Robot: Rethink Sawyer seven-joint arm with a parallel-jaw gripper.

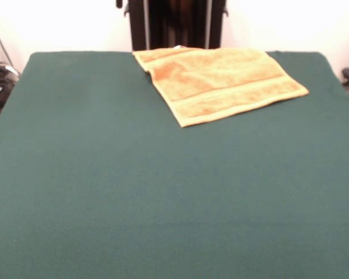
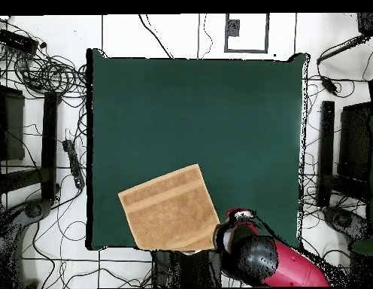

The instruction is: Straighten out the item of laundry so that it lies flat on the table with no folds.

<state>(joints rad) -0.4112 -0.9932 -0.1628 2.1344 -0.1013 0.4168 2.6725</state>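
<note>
Unlabelled towel (image 1: 218, 81) (image 2: 170, 210), flat, table (image 1: 163, 192) (image 2: 219, 113) edge

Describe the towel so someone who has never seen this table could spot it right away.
Start from the big dark green table, then look to its edge by the robot's pedestal. The towel lies there, turned askew. It is the only thing on the felt: orange-yellow terry with a woven band near its edges.

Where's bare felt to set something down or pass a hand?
Nearly all of the table is bare: everything from the towel to the edge opposite the robot, and along both sides. Crowded only at the robot-side edge, where the towel lies beside the arm.
</note>
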